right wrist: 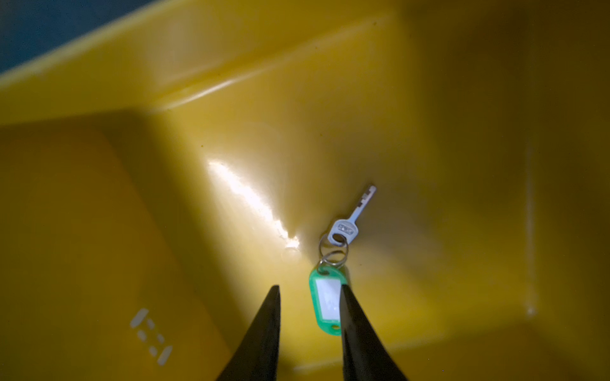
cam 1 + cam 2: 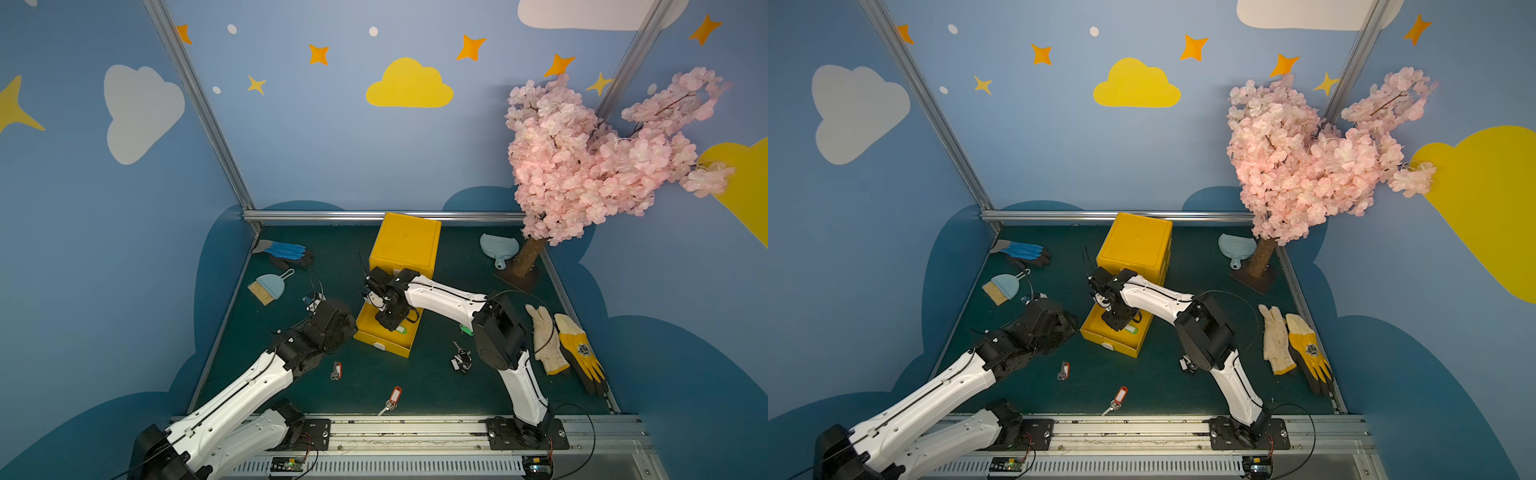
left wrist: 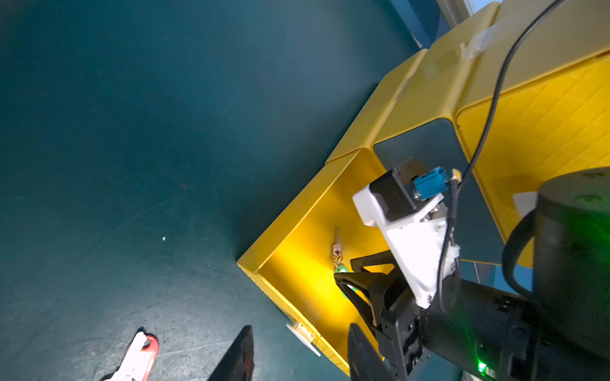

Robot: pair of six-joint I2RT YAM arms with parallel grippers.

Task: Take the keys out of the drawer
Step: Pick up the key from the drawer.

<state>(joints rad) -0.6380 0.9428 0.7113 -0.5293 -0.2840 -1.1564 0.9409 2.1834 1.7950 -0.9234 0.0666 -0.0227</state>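
Note:
The yellow drawer stands pulled out of its yellow cabinet. One of the keys, silver with a green tag, lies on the drawer floor. My right gripper hangs open inside the drawer, the tag lying between its fingers beside one fingertip. My left gripper is open and empty, just left of the drawer's front handle. On the mat lie more keys: two with orange-red tags, a black-and-white bunch and a green-tagged one.
A blue-and-black glove and a hand brush lie at the back left. A dustpan and a pink blossom tree stand at the back right. A white glove and a yellow one lie on the right.

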